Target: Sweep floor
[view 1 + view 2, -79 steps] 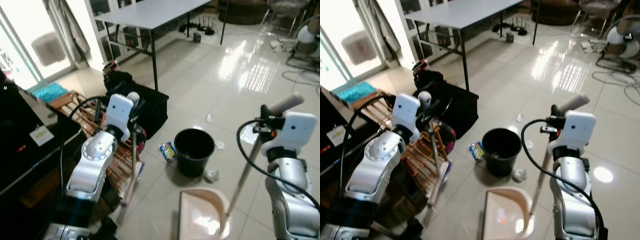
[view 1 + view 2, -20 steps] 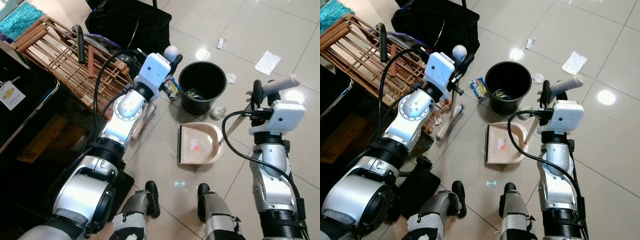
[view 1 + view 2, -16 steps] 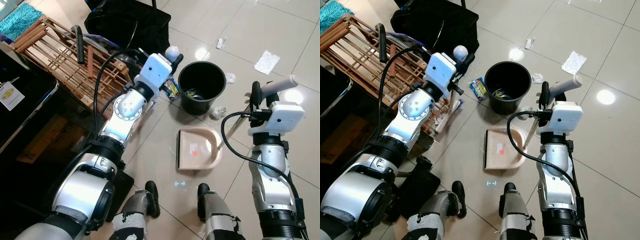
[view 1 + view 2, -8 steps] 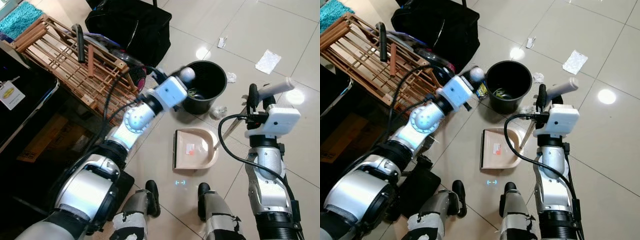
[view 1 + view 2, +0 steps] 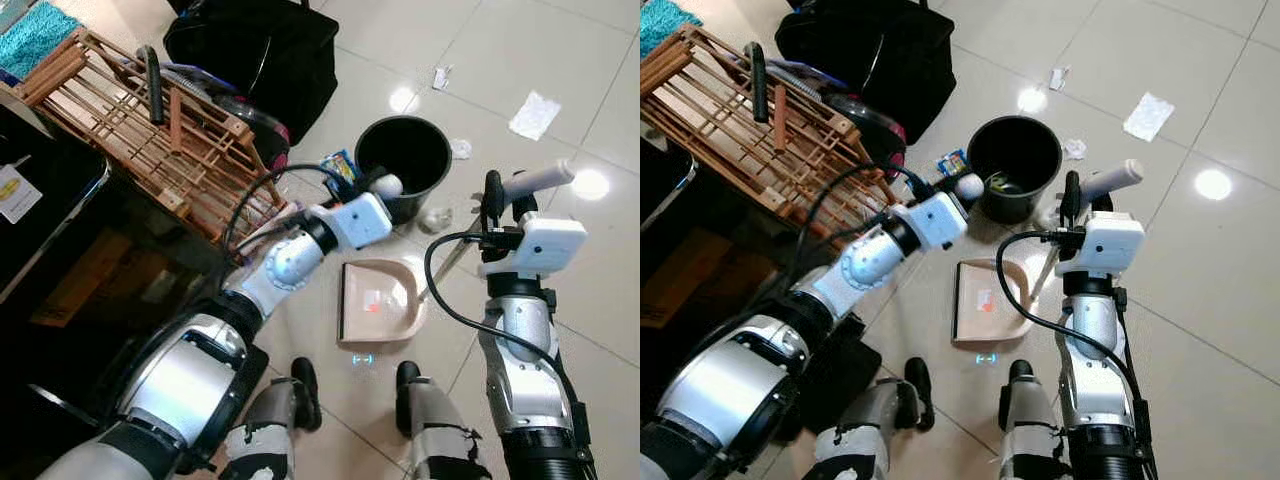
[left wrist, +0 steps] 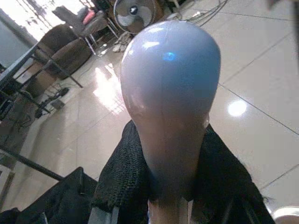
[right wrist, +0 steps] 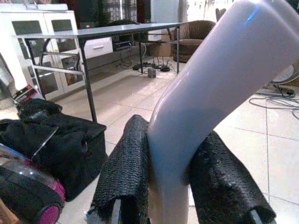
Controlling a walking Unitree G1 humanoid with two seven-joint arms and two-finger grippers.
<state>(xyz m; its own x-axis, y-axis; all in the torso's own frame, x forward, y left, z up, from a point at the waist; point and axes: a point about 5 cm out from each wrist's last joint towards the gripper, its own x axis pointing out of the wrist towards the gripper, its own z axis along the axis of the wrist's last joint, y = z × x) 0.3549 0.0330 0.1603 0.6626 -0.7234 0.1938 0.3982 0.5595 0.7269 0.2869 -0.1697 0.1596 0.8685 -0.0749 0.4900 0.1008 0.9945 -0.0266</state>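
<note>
My left gripper (image 5: 376, 197) is shut on the top of a broom handle, whose rounded white knob (image 5: 387, 185) is now held well above the rim of the black bin (image 5: 403, 158). The left wrist view shows that knob (image 6: 169, 88) squeezed between the black fingers (image 6: 122, 175). The broom's lower part is hidden behind my left arm. My right gripper (image 5: 503, 198) is shut on the long white handle (image 7: 210, 88) of a beige dustpan (image 5: 377, 300), which lies flat on the tiles in front of my feet. Scraps of litter (image 5: 435, 218) lie beside the bin.
A wooden rack (image 5: 150, 140) and a black bag (image 5: 255, 50) stand to the left, with a dark cabinet (image 5: 60, 270) nearer. A blue packet (image 5: 340, 167) lies left of the bin. White paper scraps (image 5: 535, 113) dot the tiles beyond it.
My left arm has swung the broom's top rightwards, from beside the rack towards the bin. The dustpan has slid slightly left. The right arm has moved down.
</note>
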